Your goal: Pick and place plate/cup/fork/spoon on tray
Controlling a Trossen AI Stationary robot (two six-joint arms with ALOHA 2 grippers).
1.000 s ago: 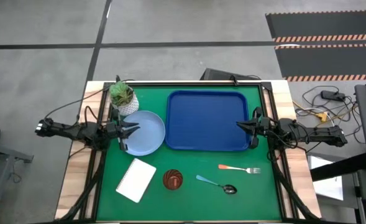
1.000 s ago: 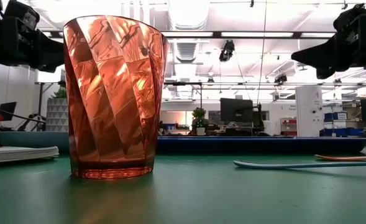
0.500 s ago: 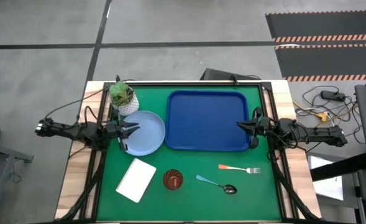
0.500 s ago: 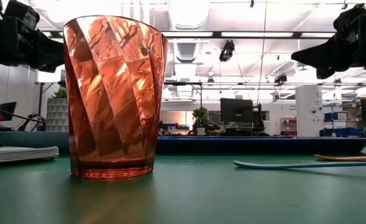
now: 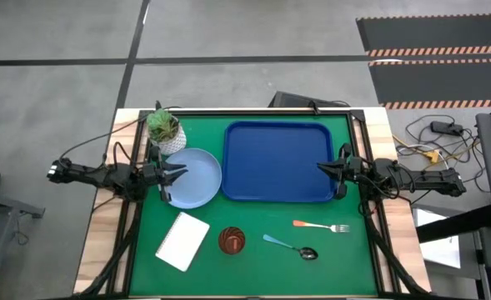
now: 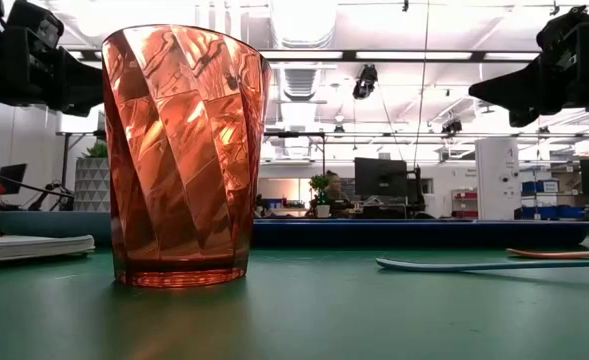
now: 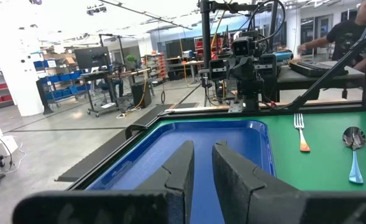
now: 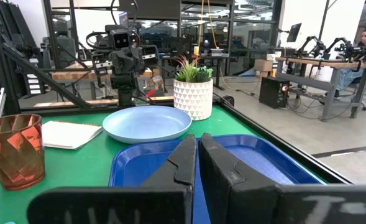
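The light-blue plate (image 5: 193,177) lies on the green mat left of the dark-blue tray (image 5: 278,161). The dark-red cup (image 5: 232,240) stands upright near the front edge, large in the low view (image 6: 184,150). The orange-handled fork (image 5: 321,226) and the teal-handled spoon (image 5: 291,247) lie flat to the cup's right. My left gripper (image 5: 179,172) hovers over the plate's left part, its fingers a narrow gap apart (image 7: 203,146), and holds nothing. My right gripper (image 5: 322,167) hovers over the tray's right part, shut and empty (image 8: 197,138).
A white pot with a green plant (image 5: 165,129) stands behind the plate at the far left. A white notepad (image 5: 182,241) lies left of the cup. The tray's inside (image 7: 170,155) is bare. Racks, desks and a person show in the room beyond.
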